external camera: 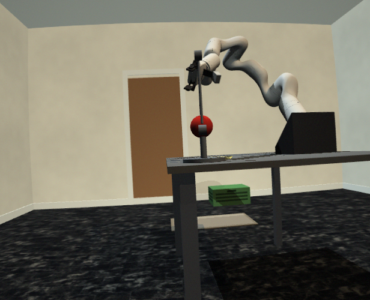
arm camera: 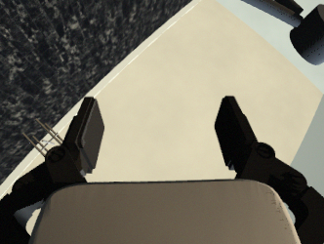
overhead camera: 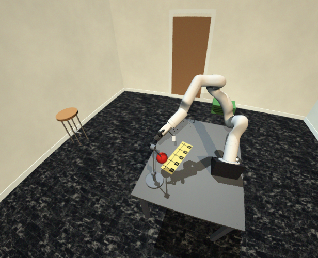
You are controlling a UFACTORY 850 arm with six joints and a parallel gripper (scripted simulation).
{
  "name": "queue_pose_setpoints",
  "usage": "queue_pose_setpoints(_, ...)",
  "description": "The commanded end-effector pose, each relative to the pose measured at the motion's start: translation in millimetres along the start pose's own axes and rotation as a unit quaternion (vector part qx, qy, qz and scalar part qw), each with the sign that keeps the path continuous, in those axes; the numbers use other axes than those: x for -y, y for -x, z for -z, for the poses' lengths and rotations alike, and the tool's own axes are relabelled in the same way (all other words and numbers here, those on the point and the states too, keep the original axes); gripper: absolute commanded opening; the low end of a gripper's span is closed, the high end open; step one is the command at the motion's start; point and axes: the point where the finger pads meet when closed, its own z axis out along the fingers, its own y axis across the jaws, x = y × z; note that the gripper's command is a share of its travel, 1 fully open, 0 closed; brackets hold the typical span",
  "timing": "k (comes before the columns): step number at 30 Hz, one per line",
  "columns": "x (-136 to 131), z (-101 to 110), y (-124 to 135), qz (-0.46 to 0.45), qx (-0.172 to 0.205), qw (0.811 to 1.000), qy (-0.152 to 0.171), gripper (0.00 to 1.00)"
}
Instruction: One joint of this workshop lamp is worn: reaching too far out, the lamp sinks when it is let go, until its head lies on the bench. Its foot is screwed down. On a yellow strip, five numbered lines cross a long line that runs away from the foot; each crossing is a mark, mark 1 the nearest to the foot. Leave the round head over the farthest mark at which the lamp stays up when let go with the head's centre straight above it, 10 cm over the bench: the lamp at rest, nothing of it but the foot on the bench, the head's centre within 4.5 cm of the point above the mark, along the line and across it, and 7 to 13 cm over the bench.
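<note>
A stool (overhead camera: 66, 114), brown door (overhead camera: 191, 55) (external camera: 154, 135), green box (overhead camera: 216, 107) (external camera: 229, 195)

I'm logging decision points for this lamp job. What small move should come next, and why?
Probably lower the open black end effector toward the round red lamp head, fingers kept apart: it is empty and well above the head, with only wall and floor between its fingers.

Lamp head (overhead camera: 161, 158) (external camera: 194, 127) is showing plain red; foot (overhead camera: 150, 181) (external camera: 191, 160), grey. Strip (overhead camera: 173, 159) is showing yellow with black lines, dark squares. Desk (overhead camera: 197, 194) (external camera: 243, 160) is reading grey. Arm (overhead camera: 189, 95) (external camera: 256, 69) is showing white, gripper (overhead camera: 157, 135) (external camera: 188, 77) (arm camera: 159, 111) black. Floor (overhead camera: 56, 208) (external camera: 81, 258) (arm camera: 63, 44) is showing mottled black-grey.
</note>
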Motion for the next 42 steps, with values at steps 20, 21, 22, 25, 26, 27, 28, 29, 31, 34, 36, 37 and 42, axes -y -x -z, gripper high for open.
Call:
queue_pose_setpoints(20, 17, 7, 2, 0.181, -0.053, 0.981, 0.036, 1.00)
queue_pose_setpoints(21, 18, 7, 2, 0.189, -0.055, 0.980, 0.037, 1.00)
queue_pose_setpoints(22, 19, 8, 2, 0.197, -0.058, 0.978, 0.038, 1.00)
queue_pose_setpoints(25, 20, 8, 2, 0.205, -0.060, 0.976, 0.040, 1.00)
queue_pose_setpoints(26, 20, 8, 3, 0.214, -0.063, 0.974, 0.041, 1.00)
queue_pose_setpoints(27, 21, 9, 3, 0.222, -0.065, 0.972, 0.042, 1.00)
queue_pose_setpoints(28, 22, 9, 3, 0.230, -0.067, 0.970, 0.042, 1.00)
queue_pose_setpoints(29, 23, 9, 4, 0.238, -0.070, 0.968, 0.043, 1.00)
queue_pose_setpoints(31, 24, 10, 4, 0.254, -0.075, 0.963, 0.045, 1.00)
queue_pose_setpoints(34, 27, 10, 6, 0.278, -0.082, 0.956, 0.048, 1.00)
queue_pose_setpoints(36, 28, 11, 6, 0.295, -0.086, 0.950, 0.050, 1.00)
queue_pose_setpoints(37, 29, 11, 7, 0.303, -0.089, 0.948, 0.051, 1.00)
queue_pose_setpoints(42, 32, 12, 8, 0.326, -0.096, 0.939, 0.053, 1.00)
